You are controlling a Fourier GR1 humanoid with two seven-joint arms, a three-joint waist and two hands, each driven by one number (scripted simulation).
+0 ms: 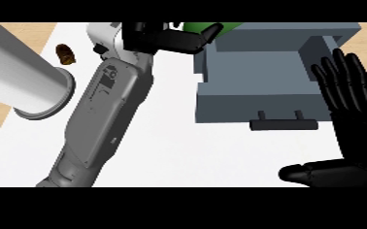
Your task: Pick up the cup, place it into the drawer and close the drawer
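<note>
Though mostly hidden, cup sits within left hand.

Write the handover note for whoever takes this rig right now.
Left robot hand: shut on the green cup, held by the drawer's far left corner.
Right robot hand: open, resting at the right edge, fingers up.
Drawer: open, cup not yet inside.
Done: cup grasped.
Left: set the cup in the drawer, release it, push the drawer shut.
</note>
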